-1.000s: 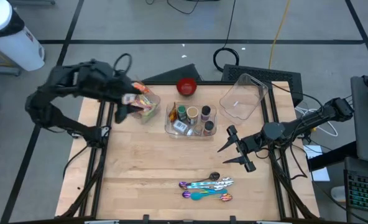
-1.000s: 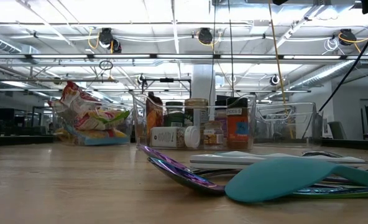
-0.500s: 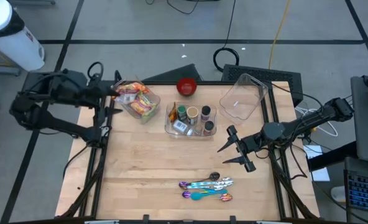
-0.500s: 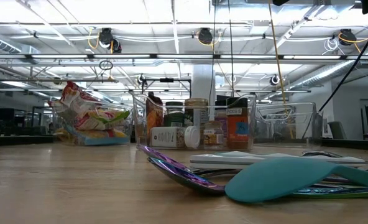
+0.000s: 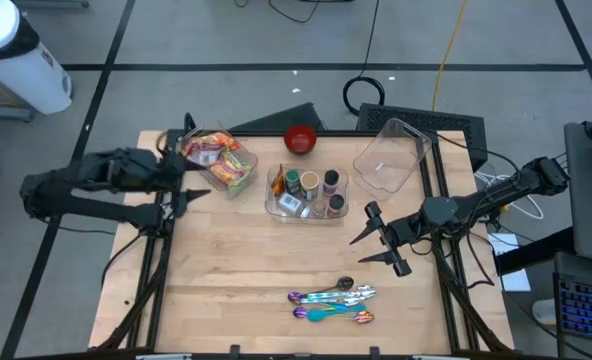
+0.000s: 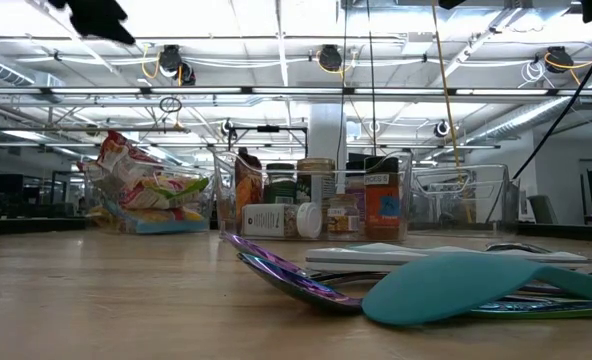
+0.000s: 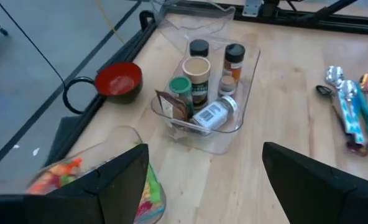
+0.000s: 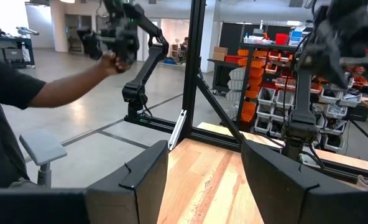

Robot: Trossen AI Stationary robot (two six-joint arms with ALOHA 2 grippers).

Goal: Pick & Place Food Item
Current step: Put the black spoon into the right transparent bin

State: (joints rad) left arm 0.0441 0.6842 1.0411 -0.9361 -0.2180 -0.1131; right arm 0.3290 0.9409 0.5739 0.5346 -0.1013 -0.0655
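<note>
Since the snack packets (image 5: 219, 160) already sit in the clear tub (image 5: 238, 183) just ahead of the left gripper (image 5: 181, 180), the place step looks done; that gripper is spread wide, holds nothing, and hangs just short of the tub over the table (image 5: 256, 260) edge; the left wrist view shows the tub rim between its fingers (image 7: 119, 180) and the spice bin (image 7: 209, 99) farther ahead; red bowl (image 5: 299, 139) and empty container (image 5: 388, 155) lie beyond that bin; right gripper (image 5: 381, 240) waits partly open and empty, well clear of the spoons (image 5: 331, 300); my read: one item placed, remaining work is retracting or fetching another, can't tell which.
</note>
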